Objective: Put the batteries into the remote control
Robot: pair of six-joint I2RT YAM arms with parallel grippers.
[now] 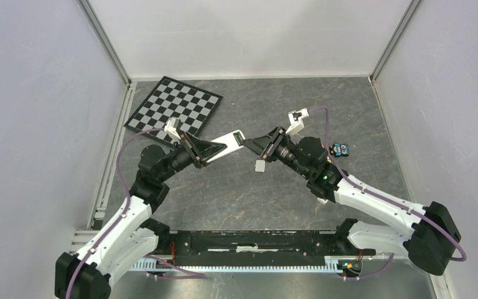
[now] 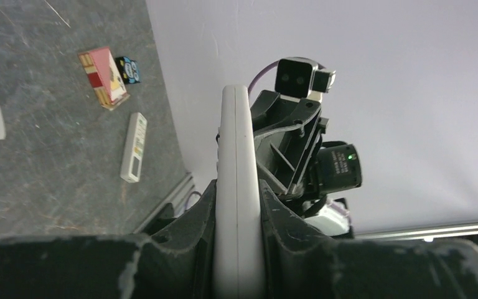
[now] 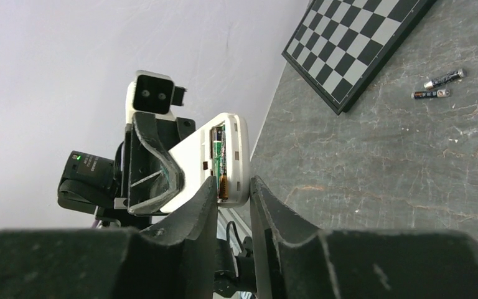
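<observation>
Left claw [image 2: 236, 193]: clamped on one remote control [image 2: 235, 137], raised off worktop [image 3: 379, 174]. Right claw [image 3: 233, 184]: narrowly parted at its open end, hold indiscernible. Two batteries [image 3: 431, 94] counted near chessboard [image 3: 361, 43] edge.

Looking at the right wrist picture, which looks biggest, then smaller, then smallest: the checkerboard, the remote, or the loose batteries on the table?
1. Checkerboard, even though the edge cuts it off.
2. Remote control, which sits nearer the camera.
3. Loose batteries: the pair look alike.
</observation>
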